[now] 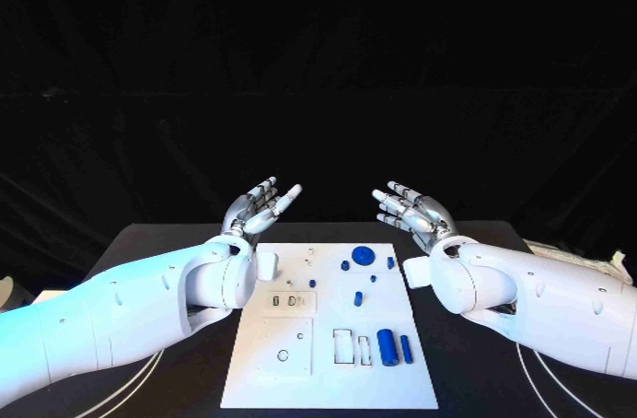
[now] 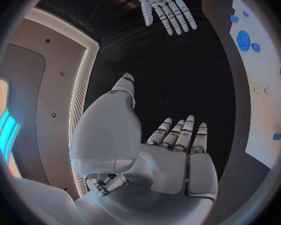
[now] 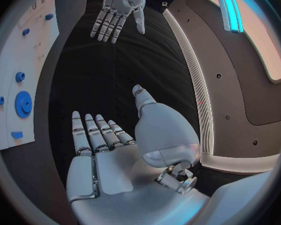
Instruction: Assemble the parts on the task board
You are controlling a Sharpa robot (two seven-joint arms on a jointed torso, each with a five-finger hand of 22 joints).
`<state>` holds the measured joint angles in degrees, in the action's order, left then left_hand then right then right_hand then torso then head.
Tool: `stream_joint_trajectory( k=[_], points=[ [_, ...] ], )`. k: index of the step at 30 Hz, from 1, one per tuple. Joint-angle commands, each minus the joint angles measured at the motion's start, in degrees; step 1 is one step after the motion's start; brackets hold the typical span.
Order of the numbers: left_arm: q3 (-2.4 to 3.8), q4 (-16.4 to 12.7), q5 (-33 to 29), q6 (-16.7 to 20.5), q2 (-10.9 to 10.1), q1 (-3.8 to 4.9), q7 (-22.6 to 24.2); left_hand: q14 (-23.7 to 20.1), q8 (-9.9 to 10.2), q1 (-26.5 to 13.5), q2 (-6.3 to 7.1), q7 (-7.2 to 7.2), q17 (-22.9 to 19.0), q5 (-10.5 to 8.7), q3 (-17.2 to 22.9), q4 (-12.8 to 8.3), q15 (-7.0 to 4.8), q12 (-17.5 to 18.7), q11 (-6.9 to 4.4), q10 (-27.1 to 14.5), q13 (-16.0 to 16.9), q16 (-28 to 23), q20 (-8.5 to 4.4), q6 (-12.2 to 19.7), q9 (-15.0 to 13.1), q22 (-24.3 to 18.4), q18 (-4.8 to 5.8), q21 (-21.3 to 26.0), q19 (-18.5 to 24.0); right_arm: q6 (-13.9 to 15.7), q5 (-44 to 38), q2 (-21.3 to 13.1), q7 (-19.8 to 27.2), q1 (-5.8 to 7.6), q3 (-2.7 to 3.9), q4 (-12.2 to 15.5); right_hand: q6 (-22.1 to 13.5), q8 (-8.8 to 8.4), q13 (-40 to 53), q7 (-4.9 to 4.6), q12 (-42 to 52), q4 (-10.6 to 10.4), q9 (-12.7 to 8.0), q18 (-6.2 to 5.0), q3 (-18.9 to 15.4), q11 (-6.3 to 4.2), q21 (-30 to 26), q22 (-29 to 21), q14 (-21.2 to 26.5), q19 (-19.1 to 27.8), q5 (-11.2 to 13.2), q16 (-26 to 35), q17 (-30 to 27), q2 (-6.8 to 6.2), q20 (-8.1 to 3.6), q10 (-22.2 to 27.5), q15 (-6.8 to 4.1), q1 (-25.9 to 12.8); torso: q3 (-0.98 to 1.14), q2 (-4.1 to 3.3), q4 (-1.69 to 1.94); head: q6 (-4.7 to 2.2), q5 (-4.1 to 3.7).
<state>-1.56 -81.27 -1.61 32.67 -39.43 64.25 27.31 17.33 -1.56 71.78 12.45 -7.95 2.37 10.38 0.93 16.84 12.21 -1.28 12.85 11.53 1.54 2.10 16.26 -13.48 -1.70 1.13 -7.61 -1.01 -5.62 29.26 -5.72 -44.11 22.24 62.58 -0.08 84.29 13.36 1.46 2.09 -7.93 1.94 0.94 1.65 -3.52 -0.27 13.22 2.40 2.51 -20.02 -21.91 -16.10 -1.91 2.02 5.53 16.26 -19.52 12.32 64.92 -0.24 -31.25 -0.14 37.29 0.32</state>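
The board (image 1: 330, 372) lies nearest me, its near edge at the bottom centre of the head view, with the blue parts still loose on it: a gear (image 1: 361, 253) at the upper right, a fat cylinder (image 1: 387, 346) and a thin pin (image 1: 405, 348) at lower right. Left of the board, my left hand (image 1: 259, 208) hangs above the table's far edge, fingers spread wide and holding nothing. On the right, my right hand (image 1: 411, 211) mirrors it, also wide and empty. I judge nothing is assembled yet. My worry is reach: both hands sit beyond the board, so bringing either back could sweep a forearm across the plate and scatter the small pieces, or roll the cylinder off.
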Motion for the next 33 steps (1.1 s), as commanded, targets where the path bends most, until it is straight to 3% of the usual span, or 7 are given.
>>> stream_joint_trajectory(
  k=[1, 6, 7, 8, 15, 23, 33],
  points=[
    [0.01, 0.15, -0.52, -4.81, 0.19, 0.17, -0.27, 2.21, -0.50, 1.96, -0.19, -7.69, 0.32, 0.15, 0.45, 0.40, 0.54, -0.53, 0.99, 1.74, 0.21, 0.56, 0.59, -1.78, -0.25, 0.27, -0.57, -0.54, -1.01, -9.73, -5.05, 0.15, -3.99, 0.25, 0.00, -0.61, 13.01, 2.21, 1.42, -7.91, 2.84, 5.37, 1.34, -4.47, 1.37, 0.68, 3.54, 1.78, -20.72, -15.34, 0.84, -3.33, 1.66, 0.30, 0.29, -18.06, 0.15, 7.75, -0.01, 0.00, 0.00, 0.00, 0.00],
    [0.01, 0.15, -0.52, -4.81, 0.19, 0.17, -0.27, 21.37, -3.59, 5.20, -5.00, -8.43, 2.90, -0.87, 3.74, -0.02, 1.23, -4.00, 1.87, 18.31, 1.85, 5.42, 0.37, -15.23, -1.83, 2.56, 0.17, -4.63, -12.22, -11.42, -5.81, 0.21, -4.72, 0.43, 0.00, -1.03, 32.49, 5.20, 1.60, -5.55, 4.90, 9.08, 2.70, -7.07, 3.59, -2.05, 7.05, 2.51, -35.09, -25.51, 2.55, -5.21, 1.73, 0.55, -0.21, -34.65, -2.87, 10.85, -0.01, 0.00, 0.00, 0.00, 0.00],
    [0.01, 0.25, -0.79, -4.89, -2.49, 0.22, 1.21, 24.67, -4.26, 5.71, -5.93, -8.17, 3.24, -1.05, 4.17, -0.23, 0.79, -5.03, 1.51, 23.50, 2.25, 6.32, 0.41, -18.42, -2.12, 3.60, -0.24, -6.69, -17.63, -3.76, -15.09, 0.14, 0.52, 0.55, 0.08, -4.88, 34.76, 5.38, 1.57, -5.36, 4.85, 9.68, 2.74, -7.20, 3.92, -2.48, 7.36, 2.50, -36.40, -26.50, 2.97, -5.32, 1.75, 0.33, -0.52, -35.79, -3.23, 11.14, 0.03, 0.00, 0.14, 0.30, -0.29],
    [0.01, 0.03, -0.79, -4.90, -3.05, 0.23, 1.47, 27.84, -4.94, 6.40, -6.73, -7.66, 3.39, -1.18, 4.38, -0.58, -0.05, -6.27, 0.72, 30.96, 2.58, 7.05, 0.41, -22.68, -2.37, 4.95, -1.00, -9.65, -25.68, -3.30, -17.04, 0.20, 0.61, 0.59, 0.12, -5.49, 37.30, 5.15, 1.40, -4.95, 4.33, 10.49, 2.52, -7.14, 4.76, -2.91, 7.93, 2.42, -38.38, -28.48, 3.35, -5.12, 1.62, 0.36, -1.20, -37.51, -3.83, 11.18, 0.02, -0.15, 0.10, 0.20, -0.28],
    [0.01, -2.15, -0.79, -7.46, -5.57, 0.35, -0.26, 38.94, -6.83, 8.17, -8.05, -5.80, 3.83, -1.71, 3.86, -2.82, -3.39, -7.42, -1.80, 42.60, 2.40, 9.19, -0.52, -36.97, -2.83, 6.16, -3.25, -14.37, -40.06, -3.02, -30.63, 0.01, -1.11, 0.91, 0.60, -6.76, 41.48, 3.55, 1.42, -4.17, 2.34, 12.78, 2.09, -7.18, 7.48, -4.10, 8.52, 1.69, -43.89, -32.68, 6.42, -4.23, 1.64, -0.03, -2.84, -42.28, -5.39, 9.73, -0.01, -1.43, -0.08, -0.24, -0.04],
    [0.13, -6.96, 0.71, -10.18, -8.52, 0.76, -2.18, 47.03, -6.39, 9.15, -9.42, -4.14, 5.53, -1.80, 3.35, -5.74, -5.82, -6.89, -3.86, 49.72, 2.58, 9.81, -3.31, -42.66, -2.27, 5.86, -3.04, -15.86, -48.30, -6.16, -49.09, -0.26, -7.99, 2.41, 1.29, -7.06, 44.11, 2.44, 1.46, -3.37, 1.67, 15.28, 2.16, -7.15, 10.33, -5.18, 9.89, 1.73, -48.83, -37.40, 6.43, -3.85, 1.88, -0.64, -4.83, -45.51, -7.01, 9.10, -0.14, -3.70, 0.39, -0.81, -0.41],
    [0.84, -12.34, 0.04, -13.08, -11.16, 1.89, -2.86, 50.67, -5.65, 9.33, -9.97, -3.66, 7.43, -1.79, 3.48, -6.44, -6.97, -5.98, -4.64, 52.15, 2.60, 10.11, -4.56, -44.40, -2.18, 5.88, -2.99, -16.71, -51.82, -12.09, -72.41, -0.19, -19.72, 4.18, 1.85, -6.07, 47.62, 2.63, 1.71, -1.59, 2.04, 15.16, 2.36, -7.16, 10.61, -7.49, 15.11, 3.64, -58.54, -46.46, 7.26, -6.65, 4.03, -3.25, -8.54, -50.99, -10.33, 8.59, -1.12, -7.37, 1.84, -1.96, -1.95]
  ],
)
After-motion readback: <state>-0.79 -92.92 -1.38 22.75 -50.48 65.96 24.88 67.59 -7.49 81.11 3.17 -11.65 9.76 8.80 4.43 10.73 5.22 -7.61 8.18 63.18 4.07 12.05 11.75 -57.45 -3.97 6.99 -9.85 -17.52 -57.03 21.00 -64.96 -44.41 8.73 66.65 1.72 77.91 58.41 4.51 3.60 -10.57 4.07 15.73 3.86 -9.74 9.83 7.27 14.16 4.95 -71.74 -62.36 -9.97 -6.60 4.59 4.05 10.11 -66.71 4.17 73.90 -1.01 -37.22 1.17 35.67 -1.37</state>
